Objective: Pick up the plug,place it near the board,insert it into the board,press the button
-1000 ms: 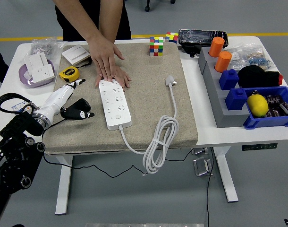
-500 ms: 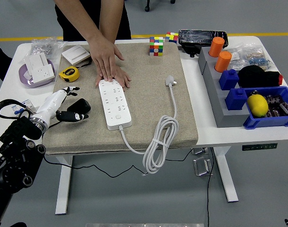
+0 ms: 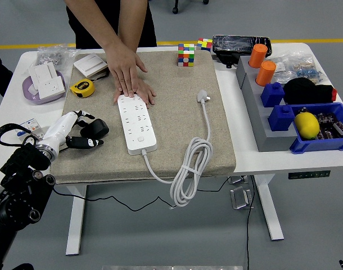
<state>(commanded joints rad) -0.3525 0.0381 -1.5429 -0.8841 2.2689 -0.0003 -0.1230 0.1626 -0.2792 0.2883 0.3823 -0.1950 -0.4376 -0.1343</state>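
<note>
Around the black plug, left hand (image 3: 84, 130) fingers (image 3: 91, 143) (loosely curled).

Robotics lab, white adjustable table (image 3: 272, 160), blue parts bins (image 3: 323, 140), grey floor

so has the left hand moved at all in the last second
Yes. The left hand has drawn back toward the table's near edge, away from the yellow tape measure.

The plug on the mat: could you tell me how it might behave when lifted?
The plug looks small and rigid, so probably light. Its cable, thin and hanging over the mat edge, would likely drag and tug. The person's hands press the board, so it should stay put.
</note>
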